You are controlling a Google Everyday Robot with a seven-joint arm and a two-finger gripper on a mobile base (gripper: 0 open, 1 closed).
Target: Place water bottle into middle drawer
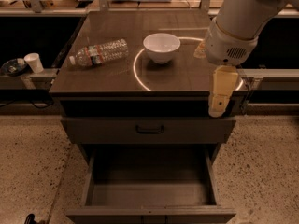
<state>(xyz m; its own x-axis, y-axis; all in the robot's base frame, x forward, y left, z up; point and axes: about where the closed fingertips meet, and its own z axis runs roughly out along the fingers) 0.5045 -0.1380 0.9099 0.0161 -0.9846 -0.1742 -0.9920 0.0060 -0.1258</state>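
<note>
The water bottle (99, 52) lies on its side on the left part of the cabinet top, cap pointing left. The middle drawer (149, 196) is pulled open below, and its grey tray floor holds nothing. My gripper (219, 94) hangs from the white arm at the right, pointing down over the cabinet's front right edge. It is far to the right of the bottle, above the drawer's right side, and holds nothing that I can see.
A white bowl (161, 47) stands mid-top, between the bottle and my arm. A closed drawer front with a dark handle (149, 129) sits above the open drawer. A small white paper cup (33, 62) stands on the ledge at left.
</note>
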